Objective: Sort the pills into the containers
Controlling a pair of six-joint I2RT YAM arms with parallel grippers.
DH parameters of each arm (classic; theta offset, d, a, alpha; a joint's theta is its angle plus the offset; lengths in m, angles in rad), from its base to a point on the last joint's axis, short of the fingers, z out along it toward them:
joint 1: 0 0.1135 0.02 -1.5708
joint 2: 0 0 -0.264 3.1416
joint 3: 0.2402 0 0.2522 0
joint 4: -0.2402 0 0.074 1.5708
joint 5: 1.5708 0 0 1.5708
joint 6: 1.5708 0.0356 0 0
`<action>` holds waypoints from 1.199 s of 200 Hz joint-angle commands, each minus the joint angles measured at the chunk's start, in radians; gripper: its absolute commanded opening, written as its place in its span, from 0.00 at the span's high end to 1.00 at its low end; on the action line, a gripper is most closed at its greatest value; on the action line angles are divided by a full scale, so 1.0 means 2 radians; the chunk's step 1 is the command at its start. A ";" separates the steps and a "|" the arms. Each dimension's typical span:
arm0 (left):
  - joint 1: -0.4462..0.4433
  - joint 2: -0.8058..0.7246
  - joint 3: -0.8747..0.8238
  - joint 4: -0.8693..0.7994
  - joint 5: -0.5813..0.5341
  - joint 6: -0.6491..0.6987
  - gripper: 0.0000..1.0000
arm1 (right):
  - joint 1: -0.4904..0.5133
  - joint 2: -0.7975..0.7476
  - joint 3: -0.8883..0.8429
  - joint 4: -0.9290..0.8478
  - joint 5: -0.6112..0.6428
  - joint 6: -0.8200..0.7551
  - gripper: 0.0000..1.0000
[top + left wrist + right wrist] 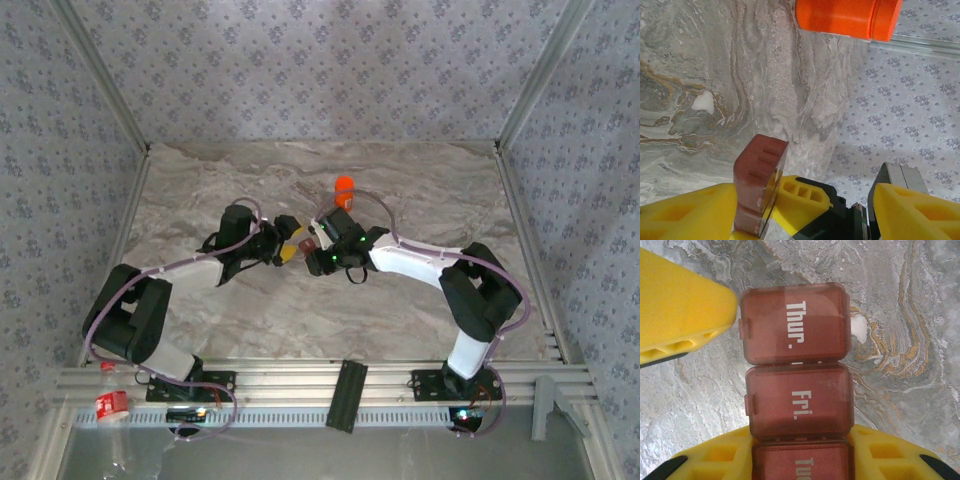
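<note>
**Q:** Handling of the containers (796,365)?
**A:** Judged light, rigid, smooth plastic, likely slippery. Snap lids apt to pop under pressure from above. Best taken across the narrow side walls, as by the right pincer (800,455), closed narrow on the strip's end compartment.

**Q:** Left pincer (805,200)?
**A:** Stands wide, one pad just beside the opposite end, the Thur. box. Not closed on it.

**Q:** Location?
**A:** Over the centre of the marbled surface (920,300), between both arms, on the near side of the orange bottle (847,17).

**Q:** Contents?
**A:** Thur. and Fri. lids shut, a third partly hidden by the pads. Nothing to be told through the tinted plastic. One pale fleck (858,327) on the surface just beside Thur.; pill or marble vein, cannot tell.
</note>
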 commanded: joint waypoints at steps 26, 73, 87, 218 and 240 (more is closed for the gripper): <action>-0.007 0.010 0.020 0.022 -0.002 -0.007 0.28 | -0.003 -0.006 0.013 0.009 -0.012 0.013 0.67; -0.013 0.020 0.033 0.026 -0.002 -0.008 0.29 | -0.002 -0.006 0.010 0.014 -0.016 0.015 0.67; -0.014 0.022 0.034 0.026 -0.001 -0.008 0.29 | -0.002 -0.006 0.009 0.015 -0.016 0.015 0.68; -0.031 -0.021 0.067 0.010 -0.003 -0.028 0.30 | -0.002 0.022 0.003 0.023 -0.001 0.016 0.70; -0.032 -0.036 0.073 0.003 -0.008 -0.030 0.30 | -0.001 0.024 0.003 0.023 0.000 0.016 0.70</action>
